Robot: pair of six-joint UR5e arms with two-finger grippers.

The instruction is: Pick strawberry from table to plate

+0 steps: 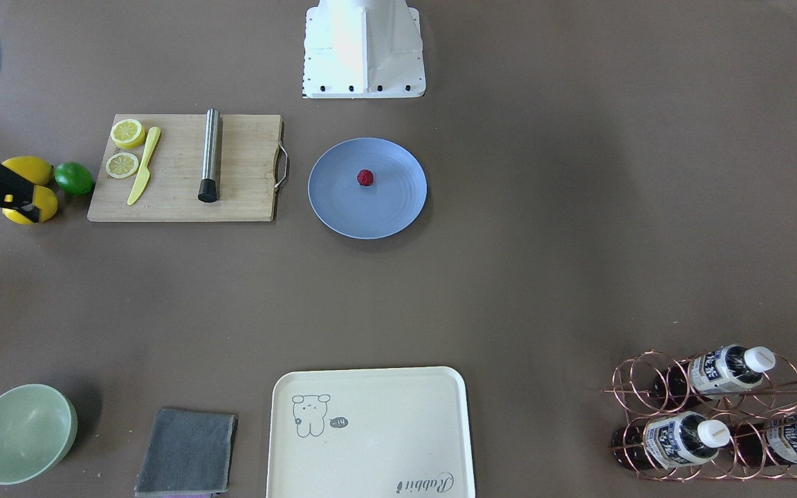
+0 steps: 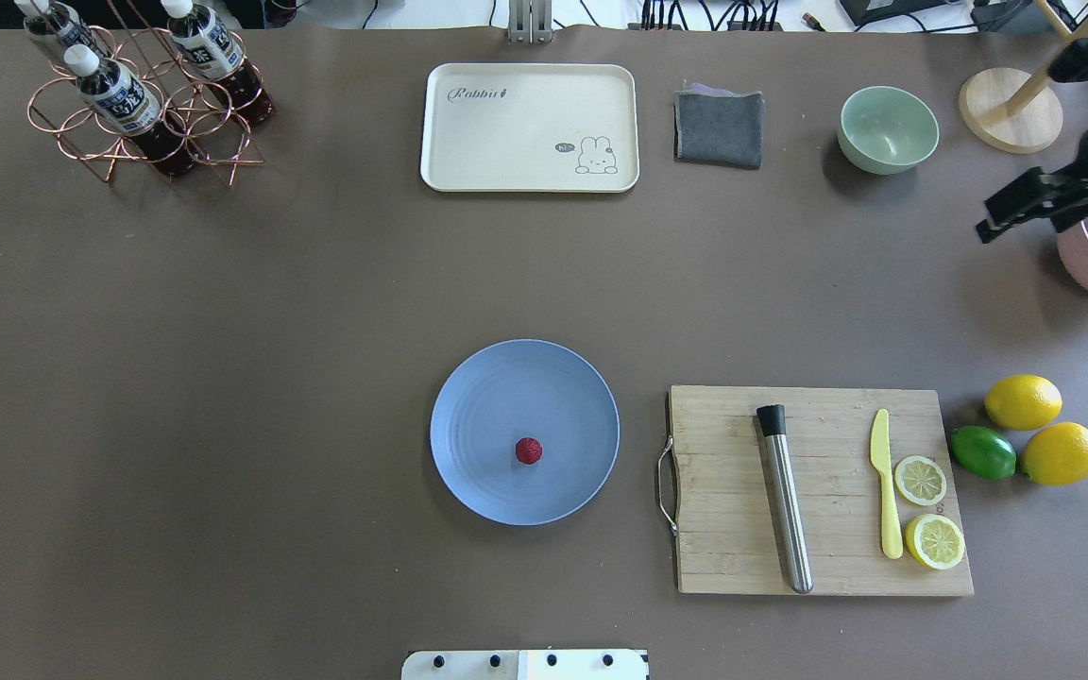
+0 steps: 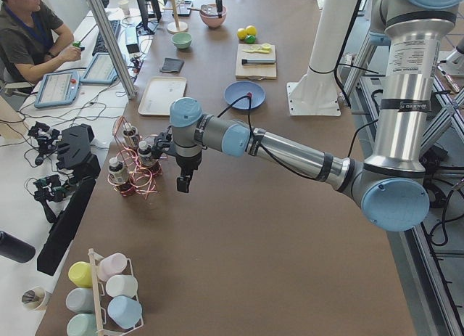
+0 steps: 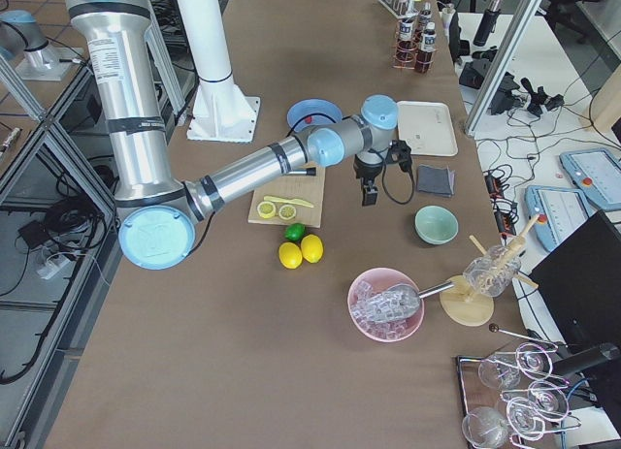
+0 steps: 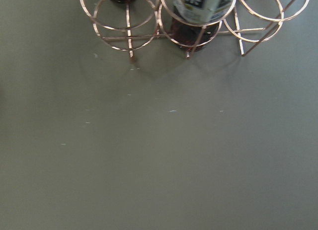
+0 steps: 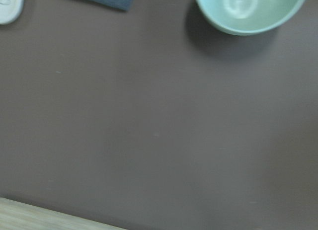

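Note:
The strawberry [image 1: 365, 178] [image 2: 528, 450], a small dark-red berry, lies near the middle of the light-blue plate [image 1: 391, 207] [image 2: 483, 397] on the brown table [image 2: 270, 378]. Nothing touches it. My right gripper [image 2: 983, 219] [image 1: 39, 203] [image 4: 369, 199] hangs above the table's right side, far from the plate; its fingers look apart and hold nothing. My left gripper [image 3: 184, 185] hovers beside the bottle rack [image 3: 134, 169], and only a sliver of it shows at the front view's edge, but it is open.
A wooden board [image 2: 823, 491] with a steel muddler, yellow knife and lemon slices lies right of the plate. Two lemons [image 2: 1023, 401] and a lime [image 2: 983, 451] sit beyond it. A cream tray [image 2: 530, 127], grey cloth [image 2: 719, 129] and green bowl [image 2: 888, 129] line the far edge.

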